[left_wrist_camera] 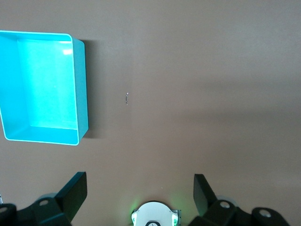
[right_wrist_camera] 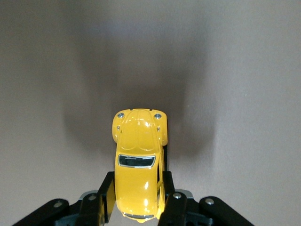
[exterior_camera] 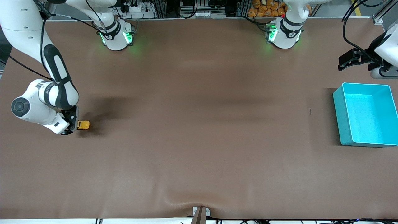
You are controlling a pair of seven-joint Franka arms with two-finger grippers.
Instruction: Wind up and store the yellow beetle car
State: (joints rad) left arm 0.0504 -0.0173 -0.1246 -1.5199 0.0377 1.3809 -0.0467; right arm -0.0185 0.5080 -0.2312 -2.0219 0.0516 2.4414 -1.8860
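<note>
The right gripper is clamping the yellow beetle car by its rear sides, low at the table near the right arm's end. The left gripper is waiting, fingers spread wide, above the table beside the turquoise bin.

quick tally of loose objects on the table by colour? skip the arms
Yellow: 1, the yellow beetle car, clamped by the right end effector at the right arm's end of the table.
Turquoise: 1, the open bin, at the left arm's end, with the open left end effector waiting above the table beside it.
Total: 2
</note>
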